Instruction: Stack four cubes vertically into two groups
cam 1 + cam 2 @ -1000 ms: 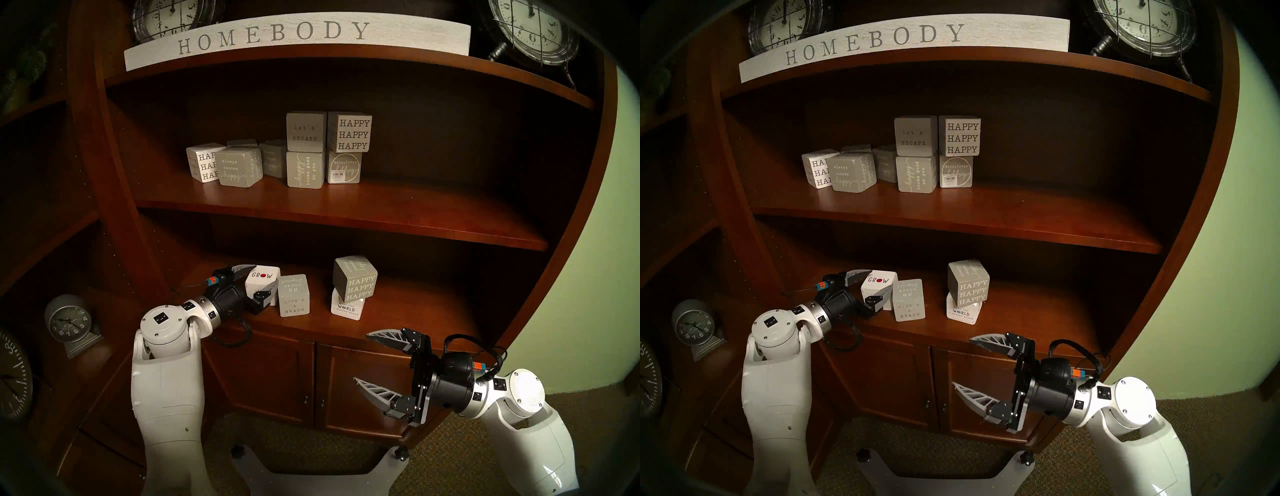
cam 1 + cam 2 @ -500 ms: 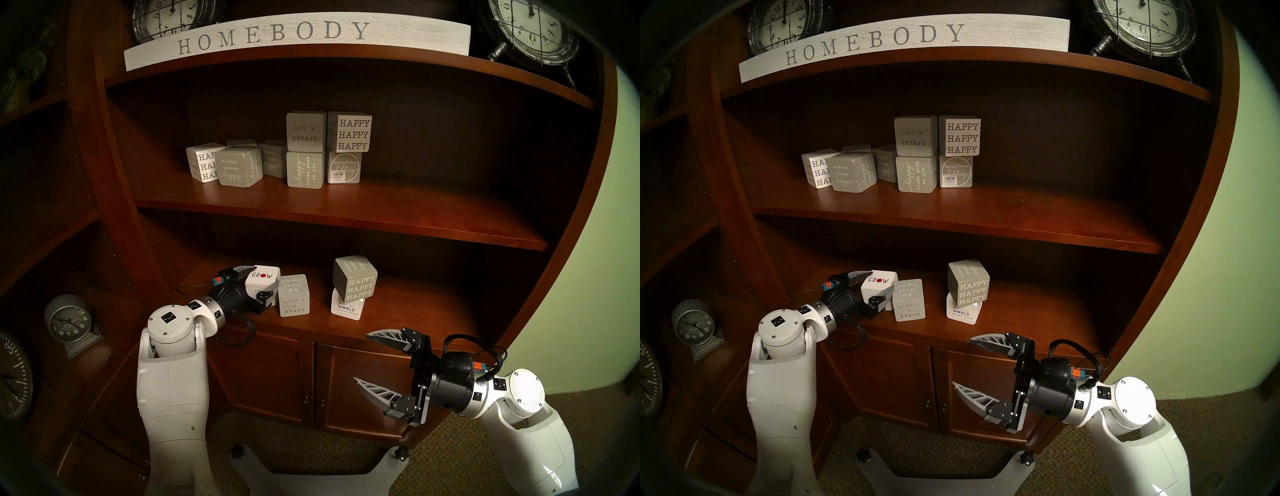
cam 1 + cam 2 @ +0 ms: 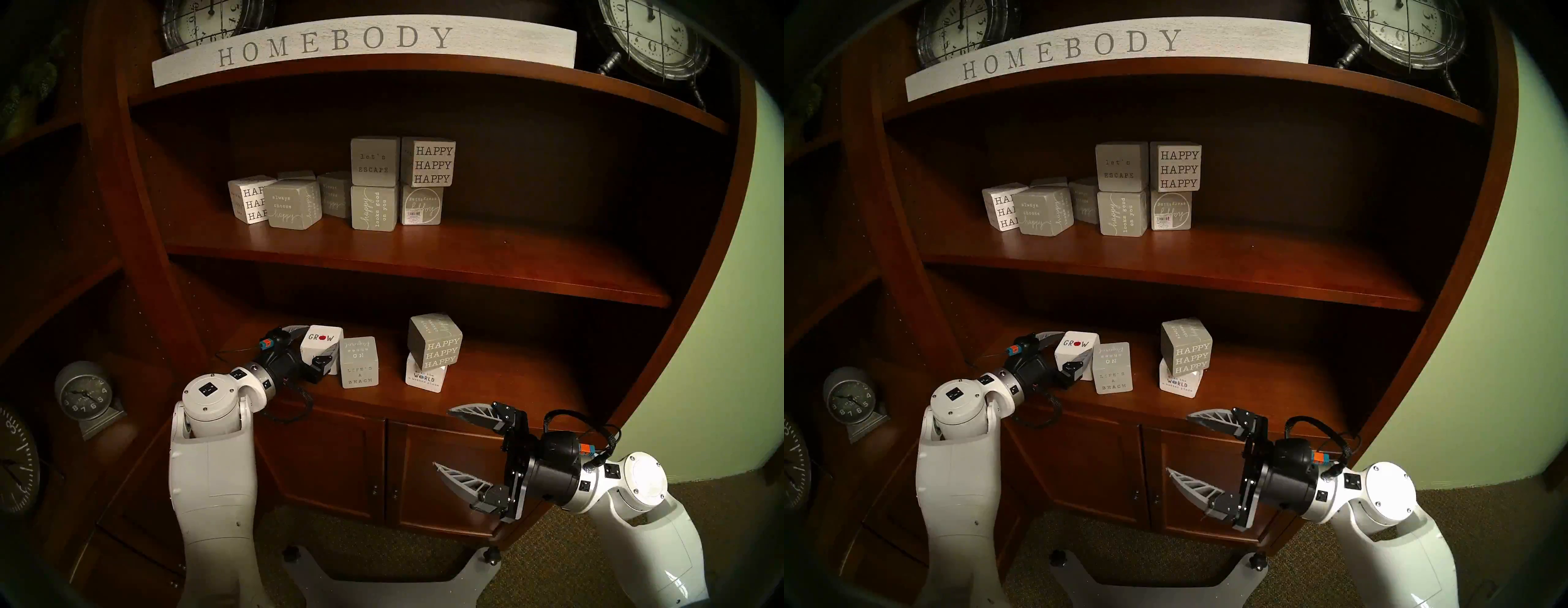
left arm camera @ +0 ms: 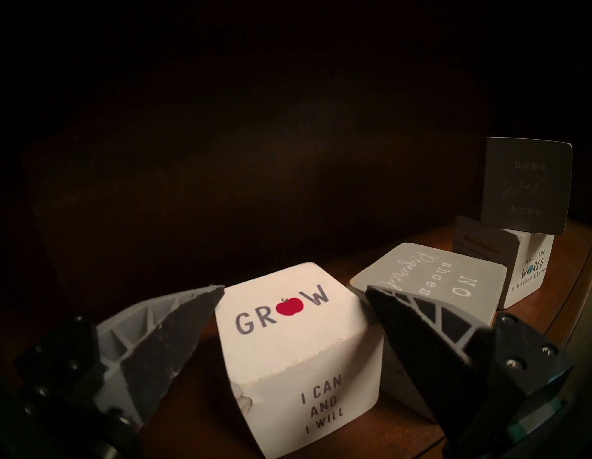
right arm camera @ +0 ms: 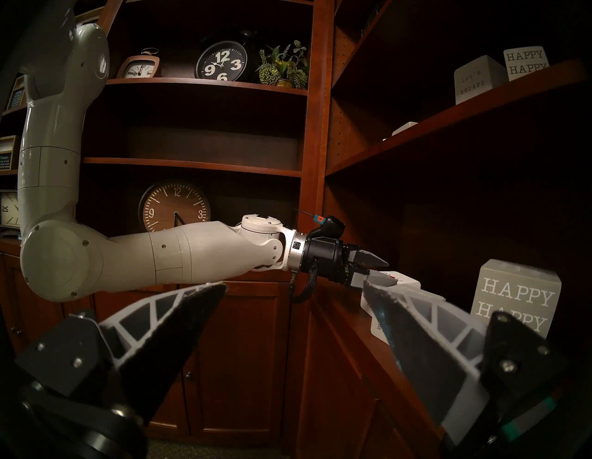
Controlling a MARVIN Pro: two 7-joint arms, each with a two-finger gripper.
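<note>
on the bottom open shelf (image 3: 488, 395) of the bookcase, my left gripper (image 3: 319, 339) is reaching in almost level, pointing forward and a bit to the right, with its fingers spread wide on either side of the white grow cube (image 3: 321, 346). in the left wrist view the cube (image 4: 298, 346) sits on the wood between the fingers (image 4: 166, 336); the left fingertip is right at its top corner, the right one sits in the gap next to the grey beach cube (image 4: 429, 282), and i can't tell if either one is actually pressing on it. nothing is lifted, so i'd call it wide open around the cube, not gripping it. the grey beach cube (image 3: 359, 361) stands just right of the grow cube, almost touching it. further right, the grey happy cube (image 3: 435, 342) sits skewed on top of the second white cube (image 3: 425, 377), the one showing "world". my right arm is folded back in front of the cabinet doors (image 3: 382, 463), its gripper (image 3: 443, 437) pointing left across my front, fingers wide apart and holding nothing.
</note>
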